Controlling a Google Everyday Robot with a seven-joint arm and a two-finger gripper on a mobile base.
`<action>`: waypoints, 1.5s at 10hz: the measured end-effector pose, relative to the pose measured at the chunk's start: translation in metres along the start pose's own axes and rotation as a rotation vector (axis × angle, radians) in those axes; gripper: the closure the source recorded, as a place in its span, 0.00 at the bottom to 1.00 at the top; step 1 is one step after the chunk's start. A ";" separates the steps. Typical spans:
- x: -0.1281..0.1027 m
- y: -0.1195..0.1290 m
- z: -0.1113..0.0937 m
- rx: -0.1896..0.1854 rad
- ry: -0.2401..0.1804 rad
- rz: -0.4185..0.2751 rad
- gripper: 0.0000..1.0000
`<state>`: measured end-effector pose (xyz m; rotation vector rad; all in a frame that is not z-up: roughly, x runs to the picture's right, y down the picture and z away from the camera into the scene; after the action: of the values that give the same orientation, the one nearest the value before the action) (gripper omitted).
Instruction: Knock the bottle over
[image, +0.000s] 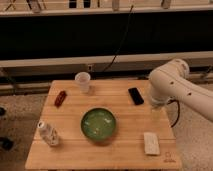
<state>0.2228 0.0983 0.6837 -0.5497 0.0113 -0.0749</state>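
Observation:
The bottle (49, 134) is small and clear with a white cap and a pale body. It stands at the front left corner of the wooden table (125, 150). My white arm (169, 86) is bent over the table's right edge, far to the right of the bottle. The gripper shows faintly just below the arm's end.
A green bowl (99, 124) sits mid-table. A translucent white cup (82, 82) stands at the back, with a reddish-brown item (60, 98) to its left. A black flat object (135, 96) lies near the arm. A white packet (150, 143) lies at the front right.

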 end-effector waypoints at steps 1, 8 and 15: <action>-0.003 0.000 -0.001 0.001 0.002 -0.011 0.20; -0.070 -0.002 -0.004 -0.005 0.019 -0.130 0.20; -0.141 0.003 -0.001 0.008 0.017 -0.244 0.20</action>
<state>0.0824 0.1107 0.6800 -0.5400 -0.0395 -0.3174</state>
